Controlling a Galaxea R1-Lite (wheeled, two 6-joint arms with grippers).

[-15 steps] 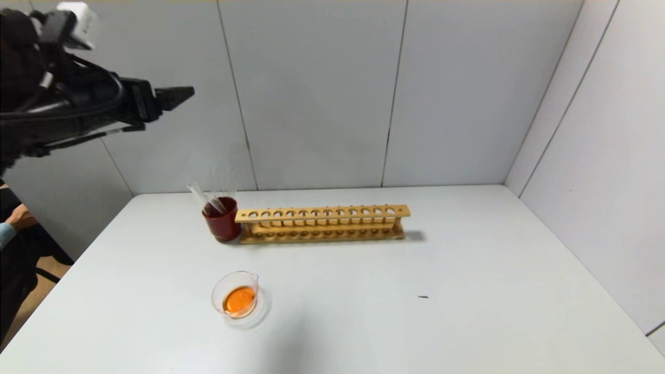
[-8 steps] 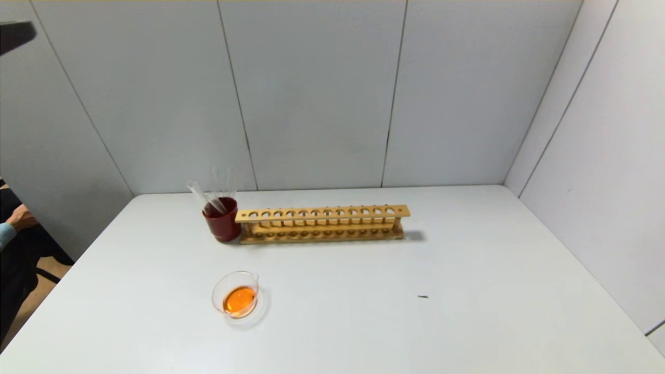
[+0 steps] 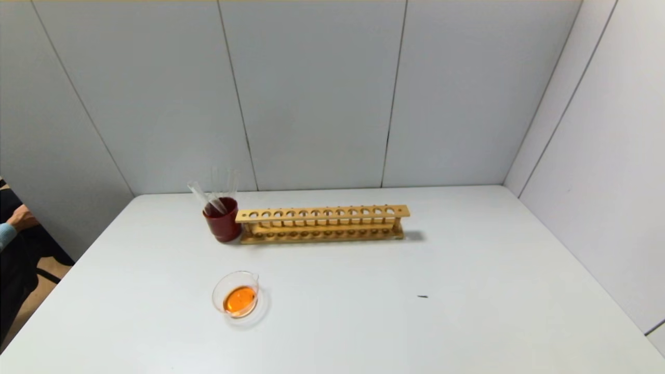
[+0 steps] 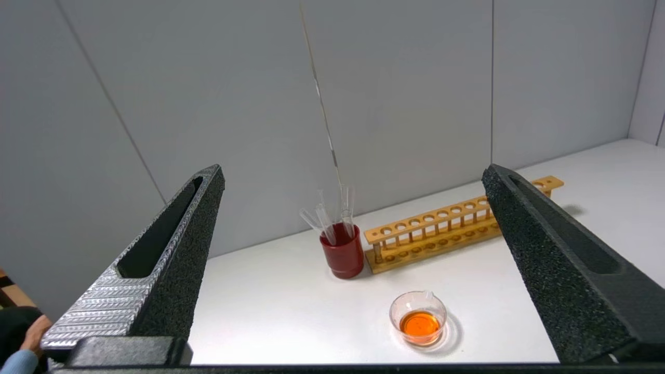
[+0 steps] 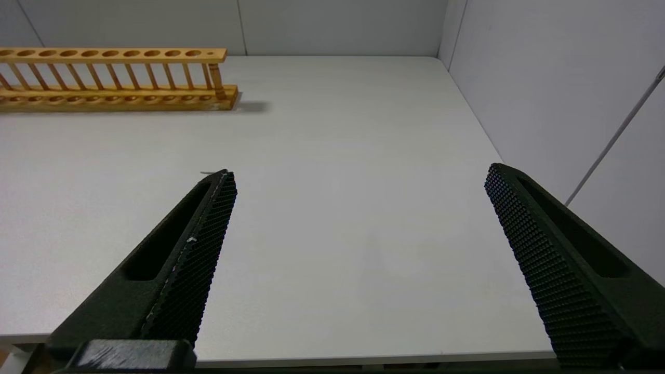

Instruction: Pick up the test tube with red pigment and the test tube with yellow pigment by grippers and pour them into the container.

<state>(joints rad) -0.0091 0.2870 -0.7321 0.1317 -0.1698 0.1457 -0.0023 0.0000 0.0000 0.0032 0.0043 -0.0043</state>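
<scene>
The container [image 3: 235,297] is a small clear glass dish with a spout; it holds orange liquid and sits on the white table toward the front left. It also shows in the left wrist view [image 4: 419,318]. No tube with red or yellow liquid is in view; only colourless clear tubes [image 3: 213,195] stand in the dark red cup [image 3: 222,220]. Neither gripper shows in the head view. My left gripper [image 4: 353,174] is open and empty, held off the table's left side, facing the cup and dish. My right gripper [image 5: 358,174] is open and empty over the table's front right.
An empty wooden test tube rack [image 3: 322,223] stands right of the red cup near the back wall, also in the right wrist view [image 5: 114,78]. A small dark speck [image 3: 423,296] lies on the table. A person's hand [image 3: 21,218] is at the left edge. Walls close the back and right.
My left arm, raised at the upper left a second ago, has drawn back out of the head view. The objects on the table have not moved.
</scene>
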